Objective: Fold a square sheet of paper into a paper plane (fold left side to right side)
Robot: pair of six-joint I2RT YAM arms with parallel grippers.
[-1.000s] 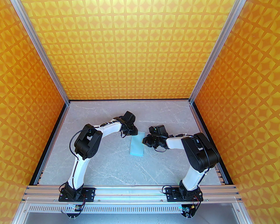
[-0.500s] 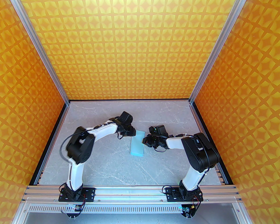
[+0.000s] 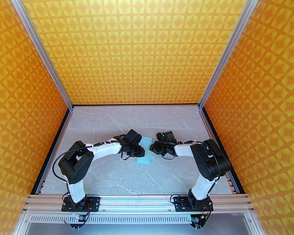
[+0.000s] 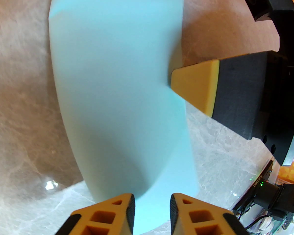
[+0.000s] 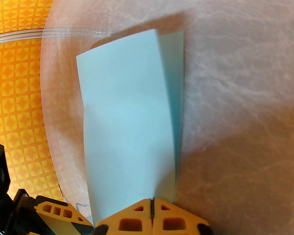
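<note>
At the near edge the two arm bases point(image 3: 79, 203) sit bolted on an aluminium rail point(image 3: 137, 201); the slotted grille point(image 3: 137, 219) below it lies clear of the picture's bottom edge. Further in, on the grey marbled desk point(image 3: 107, 175), lies the square sheet of paper point(image 3: 147, 156), doubled over into a narrow light-blue strip between the arms. From above, the left pincer point(image 3: 139, 152) covers part of the strip's left side and the right pincer point(image 3: 151, 147) meets its right edge, so neither edge shows whole. In the left wrist view the left pincer's fingers point(image 4: 112, 204) stand a narrow gap apart over one end of the strip, with blue paper showing between them. Whether they touch it cannot be told, and that end is hidden behind them. The right pincer's orange tip point(image 4: 193, 89) presses against the strip's long edge and dimples it. In the right wrist view its fingers point(image 5: 176, 219) are closed tight against each other and the paper vanishes under them, so whether any paper is nipped there I cannot tell. A second layer peeks out along one long side. Small white print on a black part point(image 4: 261, 179) beside a green light point(image 4: 260, 184) is too blurred to read. Farthest off stand the orange patterned walls point(image 3: 147, 45).
</note>
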